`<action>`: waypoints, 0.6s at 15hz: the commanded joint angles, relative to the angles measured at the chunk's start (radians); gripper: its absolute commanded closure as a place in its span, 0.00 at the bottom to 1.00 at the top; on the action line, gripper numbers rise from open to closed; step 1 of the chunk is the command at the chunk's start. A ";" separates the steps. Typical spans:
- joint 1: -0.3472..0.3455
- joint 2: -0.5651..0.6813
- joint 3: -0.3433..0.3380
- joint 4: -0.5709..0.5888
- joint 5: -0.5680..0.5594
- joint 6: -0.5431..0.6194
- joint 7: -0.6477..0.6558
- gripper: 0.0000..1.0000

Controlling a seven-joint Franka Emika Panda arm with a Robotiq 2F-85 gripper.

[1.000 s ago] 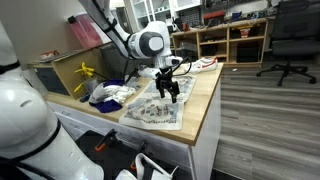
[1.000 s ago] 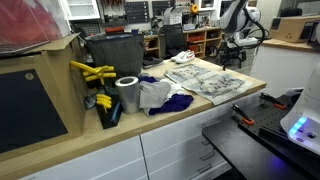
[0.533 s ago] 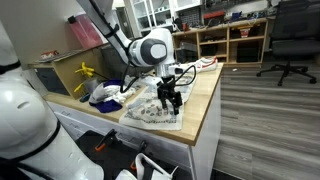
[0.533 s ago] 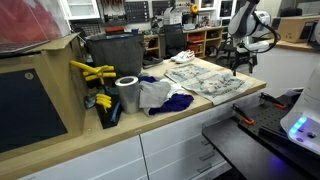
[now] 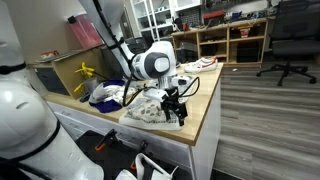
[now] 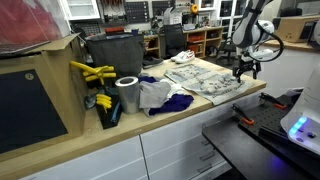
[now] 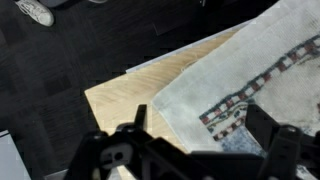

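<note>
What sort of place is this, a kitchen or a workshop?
Most likely a workshop or lab: open shelves crammed with parts and tools, a wooden workbench strewn with cloths, and a rolling office chair on the floor.

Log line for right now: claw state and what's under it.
claw: open, empty | position: above cloth corner | cloth: spread on counter, near its corner | contact: unclear

Patterned cloth towel (image 7: 262, 75) on smooth, matt wooden countertop (image 7: 130, 95).
</note>
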 commanded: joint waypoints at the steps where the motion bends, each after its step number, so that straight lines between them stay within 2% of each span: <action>1: 0.010 0.038 -0.017 -0.020 -0.006 0.073 -0.002 0.00; 4: 0.011 0.053 -0.028 -0.031 -0.003 0.112 -0.009 0.00; 5: 0.010 0.059 -0.030 -0.034 0.002 0.124 -0.011 0.25; 6: 0.009 0.062 -0.033 -0.037 0.005 0.135 -0.013 0.26; 9: -0.001 0.058 -0.047 -0.049 0.016 0.147 -0.024 0.48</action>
